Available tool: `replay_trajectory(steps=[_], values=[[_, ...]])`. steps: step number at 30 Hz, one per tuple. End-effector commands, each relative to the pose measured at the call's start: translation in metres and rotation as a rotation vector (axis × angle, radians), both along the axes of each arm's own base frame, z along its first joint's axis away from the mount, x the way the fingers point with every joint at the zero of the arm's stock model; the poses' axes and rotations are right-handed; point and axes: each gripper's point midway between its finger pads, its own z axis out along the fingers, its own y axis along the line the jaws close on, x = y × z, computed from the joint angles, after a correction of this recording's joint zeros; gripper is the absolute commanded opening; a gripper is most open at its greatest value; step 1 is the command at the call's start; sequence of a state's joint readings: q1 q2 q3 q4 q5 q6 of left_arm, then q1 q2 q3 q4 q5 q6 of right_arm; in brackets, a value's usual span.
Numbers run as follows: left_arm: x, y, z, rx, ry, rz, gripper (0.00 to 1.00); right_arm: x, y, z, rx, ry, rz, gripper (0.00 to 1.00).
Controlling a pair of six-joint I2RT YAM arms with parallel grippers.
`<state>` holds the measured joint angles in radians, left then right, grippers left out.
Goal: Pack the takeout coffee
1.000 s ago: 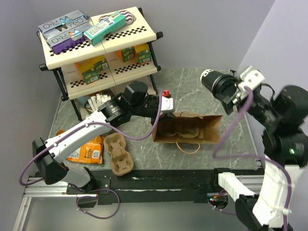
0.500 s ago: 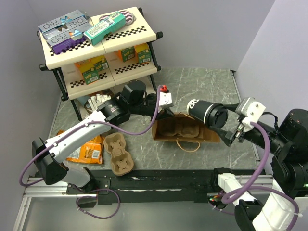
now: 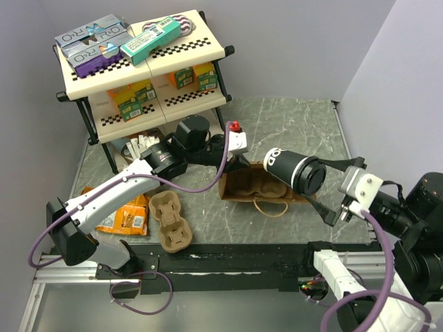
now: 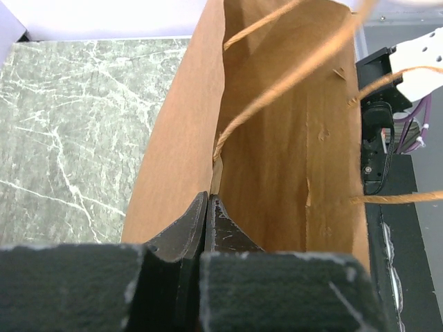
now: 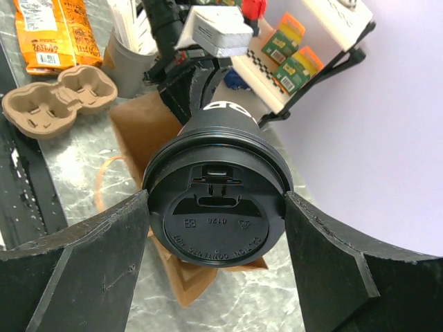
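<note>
Right now my right gripper (image 5: 216, 207) is clamped across the lid (image 5: 218, 234) of the takeout coffee (image 3: 291, 168), which hangs tilted on its side just above the open paper bag (image 3: 273, 198), whose rim my left gripper (image 4: 206, 220) pinches tight. I'd swing it base-down and lower slowly, keeping clear of the handles (image 3: 271, 209). The marbled grey tabletop (image 3: 297, 121) is hemmed by lavender walls (image 3: 311, 48).

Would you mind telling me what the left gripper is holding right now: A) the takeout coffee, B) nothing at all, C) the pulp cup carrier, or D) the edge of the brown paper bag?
D: the left wrist view shows the left gripper shut on the edge of the brown paper bag, while the right gripper holds the takeout coffee.
</note>
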<state>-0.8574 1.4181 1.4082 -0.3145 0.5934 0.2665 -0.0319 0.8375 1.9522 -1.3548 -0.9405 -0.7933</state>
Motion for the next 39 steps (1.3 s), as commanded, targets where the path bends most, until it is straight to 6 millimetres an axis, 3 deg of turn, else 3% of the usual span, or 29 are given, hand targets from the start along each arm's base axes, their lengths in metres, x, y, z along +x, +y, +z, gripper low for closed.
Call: replay_trajectory(steps=[1, 5, 8, 13, 17, 27, 33, 39], values=[[0.008, 0.008, -0.007, 0.005, 0.026, 0.033, 0.01, -0.031, 0.006, -0.028, -0.01, 0.11, 0.051, 0.0], [0.015, 0.009, -0.006, 0.004, 0.018, 0.045, 0.01, -0.029, 0.005, -0.031, -0.018, 0.078, 0.05, 0.0], [0.016, 0.007, 0.007, -0.017, 0.01, 0.041, 0.01, -0.023, 0.004, -0.039, -0.039, 0.089, 0.054, 0.0], [0.011, 0.007, 0.027, -0.053, -0.009, 0.016, 0.01, 0.005, -0.005, -0.058, -0.079, 0.102, 0.008, 0.0], [0.007, 0.007, 0.032, -0.065, -0.016, 0.004, 0.01, 0.027, -0.011, -0.07, -0.149, 0.057, 0.009, 0.0], [0.011, 0.008, 0.046, -0.068, -0.082, 0.032, 0.01, 0.065, -0.011, -0.079, -0.215, 0.019, 0.055, 0.0], [0.019, 0.004, 0.054, -0.067, -0.12, 0.05, 0.01, 0.077, 0.003, -0.096, -0.338, 0.004, 0.128, 0.0], [0.014, 0.003, 0.06, -0.065, -0.174, 0.031, 0.01, 0.095, 0.022, -0.116, -0.393, 0.024, 0.131, 0.0]])
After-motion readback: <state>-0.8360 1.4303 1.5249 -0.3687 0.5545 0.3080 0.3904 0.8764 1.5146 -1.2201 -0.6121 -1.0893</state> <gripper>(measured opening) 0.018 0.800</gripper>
